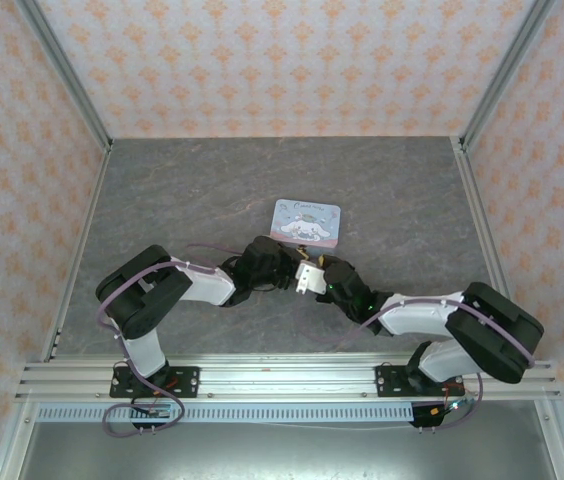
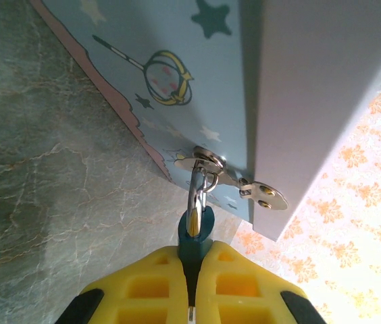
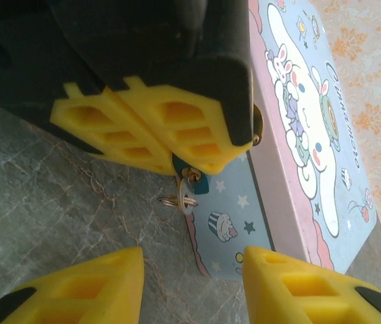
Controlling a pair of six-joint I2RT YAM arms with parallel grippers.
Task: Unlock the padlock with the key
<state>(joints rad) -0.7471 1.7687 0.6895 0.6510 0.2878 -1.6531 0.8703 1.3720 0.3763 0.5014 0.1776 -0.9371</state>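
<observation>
two yellow fingers (image 2: 146, 283) of the left gripper (image 2: 192, 263) are clenched flat against each other on the one small teal padlock (image 2: 194, 236), which pokes out from between their tips. its single silver shackle (image 2: 194, 196) runs up through the metal hasp (image 2: 244, 187) on the side of the one pale blue cartoon-printed tin (image 2: 197, 81), so the padlock hangs just beside the tin's wall, above the grey marbled table (image 2: 48, 202). seen from the right wrist, one pale brass-coloured key (image 3: 190, 177) with a thin wire ring sits at the padlock's exposed end; whether it is seated in the keyhole cannot be told. the right gripper (image 3: 194, 263) is near it but apart, its two yellow fingers (image 3: 89, 287) spread wide and grasping nothing, one on each side of the key from below. from overhead the two arms meet at the near edge of the tin, the left arm (image 1: 187, 285) reaching in from the left and the right arm (image 1: 417, 312) from the right.
</observation>
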